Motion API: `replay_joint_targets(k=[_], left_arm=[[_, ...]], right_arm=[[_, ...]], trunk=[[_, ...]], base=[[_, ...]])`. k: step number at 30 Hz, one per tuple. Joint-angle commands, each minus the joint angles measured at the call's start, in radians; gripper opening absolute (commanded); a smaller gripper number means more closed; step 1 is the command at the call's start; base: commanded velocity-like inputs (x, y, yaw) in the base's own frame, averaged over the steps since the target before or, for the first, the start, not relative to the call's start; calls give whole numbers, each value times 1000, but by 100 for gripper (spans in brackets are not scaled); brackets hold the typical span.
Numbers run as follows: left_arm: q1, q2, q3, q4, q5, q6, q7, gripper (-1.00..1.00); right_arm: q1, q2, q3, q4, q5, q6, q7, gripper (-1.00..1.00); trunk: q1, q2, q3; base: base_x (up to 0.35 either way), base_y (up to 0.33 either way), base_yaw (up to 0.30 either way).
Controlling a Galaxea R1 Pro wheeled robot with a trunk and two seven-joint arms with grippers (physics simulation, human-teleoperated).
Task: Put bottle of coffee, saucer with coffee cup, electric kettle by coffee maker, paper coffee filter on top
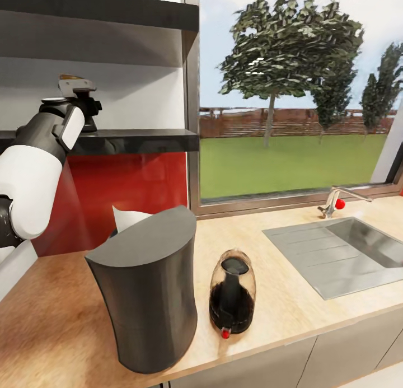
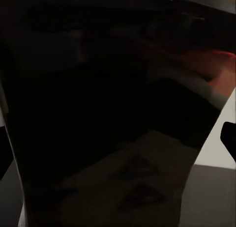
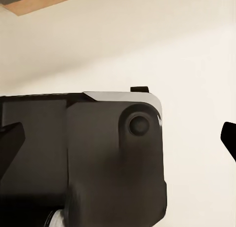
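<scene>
The bottle of coffee [image 1: 71, 78], of which just a golden-brown lid shows above the left pincer [image 1: 78, 88], stands on the thin glossy black kitchen shelf [image 1: 134, 140] edging the red backsplash. The arm is raised to shelf height, apparently to take the jar down. The left wrist view is nearly black, likely dark glass pressed close; I cannot tell whether the pincer is spread or pinching.

On the light wood counter [image 1: 263, 276] the tall matte dark-grey coffee maker [image 1: 146, 298] stands near the front edge, with the white paper coffee filter [image 1: 127, 216] peeking up behind its slanted top. Just beside it stands the egg-shaped amber-tinted glass electric kettle [image 1: 232, 293], dark inside.
</scene>
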Motion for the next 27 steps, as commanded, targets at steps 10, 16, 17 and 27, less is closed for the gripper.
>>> replay_joint_targets(k=[10,16,17,27], left_arm=[[1,1,-5,2,6,10,-15,-100],[1,2,-3,-5,5,10,-16,-100],[1,3,-3,-6,5,10,-15,-100],[1,22,-4,-8,6,11,-15,-100]], right_arm=[[0,0,1,1,-6,-4,1,100],[0,0,1,1,-6,-4,1,100],[0,0,1,1,-6,-4,1,100],[0,1,1,2,-6,-4,1,100]], trunk=[[0,-1,0],[0,-1,0],[0,-1,0],[0,-1,0]], base=[[5,0,0],[0,0,0],[0,0,0],[0,0,0]])
